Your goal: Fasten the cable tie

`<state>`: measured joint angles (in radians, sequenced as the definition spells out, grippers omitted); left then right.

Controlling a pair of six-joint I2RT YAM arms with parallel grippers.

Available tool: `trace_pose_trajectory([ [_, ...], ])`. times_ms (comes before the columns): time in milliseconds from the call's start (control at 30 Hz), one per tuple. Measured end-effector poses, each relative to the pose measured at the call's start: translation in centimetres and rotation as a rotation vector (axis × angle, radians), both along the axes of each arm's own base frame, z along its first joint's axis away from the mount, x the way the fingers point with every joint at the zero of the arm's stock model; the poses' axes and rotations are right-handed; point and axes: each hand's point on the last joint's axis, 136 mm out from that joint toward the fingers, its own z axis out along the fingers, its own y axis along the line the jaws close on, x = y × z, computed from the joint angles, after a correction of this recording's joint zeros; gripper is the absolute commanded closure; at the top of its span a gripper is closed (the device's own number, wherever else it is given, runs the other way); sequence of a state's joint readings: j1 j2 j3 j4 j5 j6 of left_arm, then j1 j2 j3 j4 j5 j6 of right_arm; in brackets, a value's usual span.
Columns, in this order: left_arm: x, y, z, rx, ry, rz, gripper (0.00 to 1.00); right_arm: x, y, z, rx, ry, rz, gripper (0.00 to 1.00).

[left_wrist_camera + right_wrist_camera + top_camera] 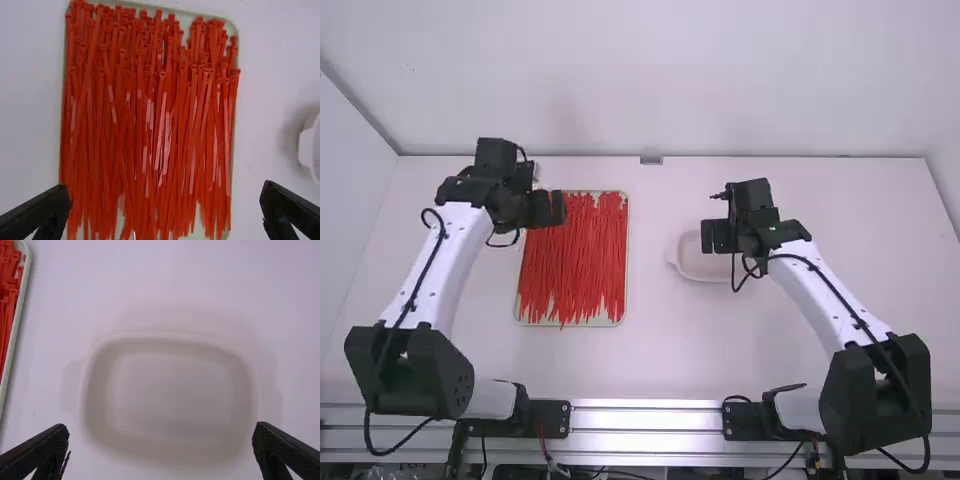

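A thick pile of red cable ties (575, 257) lies on a flat white tray (622, 322) left of the table's middle; the ties (150, 130) run lengthwise in the left wrist view. My left gripper (548, 208) hovers over the tray's far left corner, open, with nothing between its fingers (40, 215). My right gripper (720, 238) hangs above a white dish (688, 262), open and holding nothing. The dish (167, 395) is empty in the right wrist view, between the spread fingertips (285, 452).
The white table (840, 200) spreads bare to the right of the dish and in front of the tray. A white wall rises behind the far edge, and another closes the left side. A small grey fitting (651, 158) sits at the far edge.
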<state>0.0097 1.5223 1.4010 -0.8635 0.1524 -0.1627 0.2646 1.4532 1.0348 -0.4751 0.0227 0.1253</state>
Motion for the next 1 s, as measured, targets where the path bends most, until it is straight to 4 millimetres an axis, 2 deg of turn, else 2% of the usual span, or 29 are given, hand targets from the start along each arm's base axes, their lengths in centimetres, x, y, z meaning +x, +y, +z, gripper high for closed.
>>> trace_pose_trajectory([
  [167, 1.6, -0.3, 0.1, 0.035, 0.044, -0.010, 0.01, 0.0, 0.1, 0.0, 0.000, 0.000, 0.003, 0.02],
  [367, 4.7, -0.7, -1.2, 0.049, 0.076, -0.018, 0.01, 0.0, 0.0, 0.0, -0.001, 0.000, 0.003, 0.02],
  [733, 9.4, -0.8, -5.6, 0.059, 0.133, -0.022, 0.01, -0.2, 0.5, 0.0, 0.000, 0.000, 0.017, 0.02],
  [1000, 10.6, -0.9, -7.2, 0.059, 0.128, -0.022, 0.00, -0.2, 0.7, 0.0, -0.001, -0.001, 0.023, 0.02],
])
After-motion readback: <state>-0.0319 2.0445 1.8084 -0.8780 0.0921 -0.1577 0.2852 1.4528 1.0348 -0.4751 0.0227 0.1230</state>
